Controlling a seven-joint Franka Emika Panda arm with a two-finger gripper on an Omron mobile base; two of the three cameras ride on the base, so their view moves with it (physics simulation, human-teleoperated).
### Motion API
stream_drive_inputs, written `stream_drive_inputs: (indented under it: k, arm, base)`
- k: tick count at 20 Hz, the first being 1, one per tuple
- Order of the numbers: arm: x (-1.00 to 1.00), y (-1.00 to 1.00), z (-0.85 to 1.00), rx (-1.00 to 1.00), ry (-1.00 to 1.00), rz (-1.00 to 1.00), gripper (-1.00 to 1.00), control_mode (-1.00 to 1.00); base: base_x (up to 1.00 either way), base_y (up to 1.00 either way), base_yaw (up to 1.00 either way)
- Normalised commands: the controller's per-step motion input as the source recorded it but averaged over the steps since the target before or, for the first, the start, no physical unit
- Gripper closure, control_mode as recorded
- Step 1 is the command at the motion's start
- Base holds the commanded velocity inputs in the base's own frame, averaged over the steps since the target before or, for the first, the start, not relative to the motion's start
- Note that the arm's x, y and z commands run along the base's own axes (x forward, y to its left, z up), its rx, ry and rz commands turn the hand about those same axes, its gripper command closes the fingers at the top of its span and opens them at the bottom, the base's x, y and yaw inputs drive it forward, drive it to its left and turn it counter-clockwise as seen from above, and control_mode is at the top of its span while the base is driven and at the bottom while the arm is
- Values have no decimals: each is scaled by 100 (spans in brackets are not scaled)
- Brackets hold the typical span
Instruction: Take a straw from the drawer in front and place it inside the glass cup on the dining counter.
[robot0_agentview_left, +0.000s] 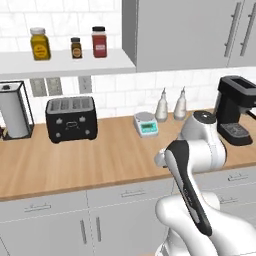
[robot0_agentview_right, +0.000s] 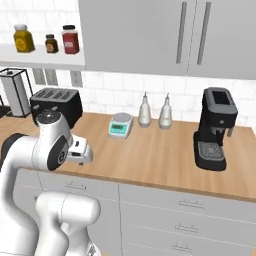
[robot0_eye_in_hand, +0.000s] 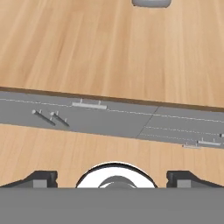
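Left base view gives you the wall counter (robot0_agentview_left: 75, 165) running across the middle of the frame, with a black toaster (robot0_agentview_left: 71, 119) at left centre, a paper towel holder (robot0_agentview_left: 13, 111) at the far left edge, a small kitchen scale (robot0_agentview_left: 146, 124) and two pale bottles (robot0_agentview_left: 170, 105) near the centre, and a black coffee machine (robot0_agentview_left: 234, 109) at the right edge. On the shelf in the upper left you have three jars (robot0_agentview_left: 75, 45). Your arm's white elbow and dark forearm fill the lower right and hide part of the counter edge and the cabinet fronts there. In the hand view, the gripper (robot0_eye_in_hand: 112, 178) sits at the bottom with its two dark tips far apart and nothing between them. Across the middle of that view you see the grey cabinet fronts with a closed drawer (robot0_eye_in_hand: 87, 111) and its slim silver handle, left of centre.
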Motion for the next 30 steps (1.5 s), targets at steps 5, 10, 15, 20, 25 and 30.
stream_drive_inputs:
  k: [5, 10, 15, 20, 25, 30]
  arm:
    - [0, 0, 0, 0, 0, 0, -100, 100]
    - [0, 0, 0, 0, 0, 0, -100, 100]
    - [0, 0, 0, 0, 0, 0, -100, 100]
    - [0, 0, 0, 0, 0, 0, -100, 100]
    - [0, 0, 0, 0, 0, 0, -100, 100]
    - [0, 0, 0, 0, 0, 0, -100, 100]
  base:
    - [-29, -24, 16]
    - [-22, -39, 30]
    - [-31, -45, 32]
    - [-17, -42, 33]
    - [-10, -42, 37]
    - [-1, -54, 41]
